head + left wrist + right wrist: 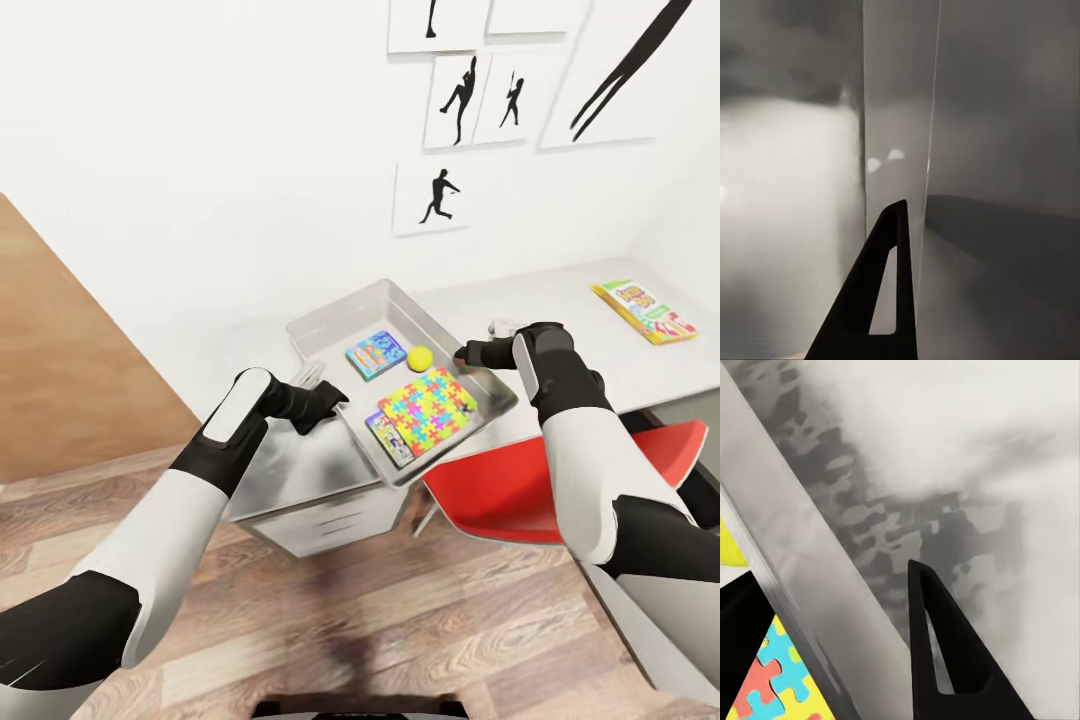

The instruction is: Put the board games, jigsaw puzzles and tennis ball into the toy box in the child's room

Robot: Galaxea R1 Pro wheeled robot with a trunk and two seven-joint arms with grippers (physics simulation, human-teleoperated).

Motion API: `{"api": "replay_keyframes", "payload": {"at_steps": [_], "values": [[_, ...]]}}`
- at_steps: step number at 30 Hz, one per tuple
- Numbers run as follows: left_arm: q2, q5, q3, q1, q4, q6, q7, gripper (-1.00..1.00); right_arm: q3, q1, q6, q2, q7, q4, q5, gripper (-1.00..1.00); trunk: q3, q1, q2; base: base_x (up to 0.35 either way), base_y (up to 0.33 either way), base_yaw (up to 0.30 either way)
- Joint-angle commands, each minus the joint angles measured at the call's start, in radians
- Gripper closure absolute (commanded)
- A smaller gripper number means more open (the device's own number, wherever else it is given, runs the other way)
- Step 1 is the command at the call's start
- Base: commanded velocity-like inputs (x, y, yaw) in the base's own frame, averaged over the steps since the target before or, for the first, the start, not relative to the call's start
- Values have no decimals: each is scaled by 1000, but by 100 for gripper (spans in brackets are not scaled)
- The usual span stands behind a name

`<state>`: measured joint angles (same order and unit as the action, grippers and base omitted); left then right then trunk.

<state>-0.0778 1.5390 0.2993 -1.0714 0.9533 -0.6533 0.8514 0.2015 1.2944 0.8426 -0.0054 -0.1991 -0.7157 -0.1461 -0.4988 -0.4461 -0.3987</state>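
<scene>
**Both grippers on the toy box rim: watch the load**

Your left gripper [318, 398] pinches the near-left rim of the toy box [330, 328]; the right gripper [470, 354] pinches the opposite long rim. In both wrist views a finger shows at the thin grey wall, so I read each as clamped on it.

The box sits skewed on the table [560, 300], one corner overhanging the front edge. Inside: a jigsaw puzzle [428, 408], the tennis ball [419, 357], and two board games [375, 354], one half under the puzzle.

Handling:
- Box looks like smooth, rigid plastic or metal. Sloped walls are slippery, so grip on the stepped lip.
- Ball will roll and flat boxes slide if tilted. Keep it level.
- The Skip-Bo box [647, 311] lies well apart at the table's far right: thin, stiff, light. Take it by an edge.
</scene>
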Motion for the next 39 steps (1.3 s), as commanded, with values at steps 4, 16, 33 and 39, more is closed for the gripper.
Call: {"api": "replay_keyframes", "payload": {"at_steps": [4, 16, 33, 39], "values": [[1, 78, -3, -1, 1, 11, 3, 100, 4, -14, 9, 2, -11, -1, 46, 100, -2, -4, -1, 0, 236, -138], [6, 78, -3, 5, 1, 11, 3, 100, 4, -14, 9, 3, -10, -1, 46, 100, -2, -4, -1, 0, 313, -88], [7, 78, -2, 7, 1, 11, -8, 100, 4, -14, 9, 2, -8, -1, 46, 100, -2, -4, -1, 0, 222, -82], [7, 78, -3, 7, 1, 11, -8, 100, 3, -14, 9, 2, -8, -1, 46, 100, -2, -4, -1, 0, 49, -3]]}}
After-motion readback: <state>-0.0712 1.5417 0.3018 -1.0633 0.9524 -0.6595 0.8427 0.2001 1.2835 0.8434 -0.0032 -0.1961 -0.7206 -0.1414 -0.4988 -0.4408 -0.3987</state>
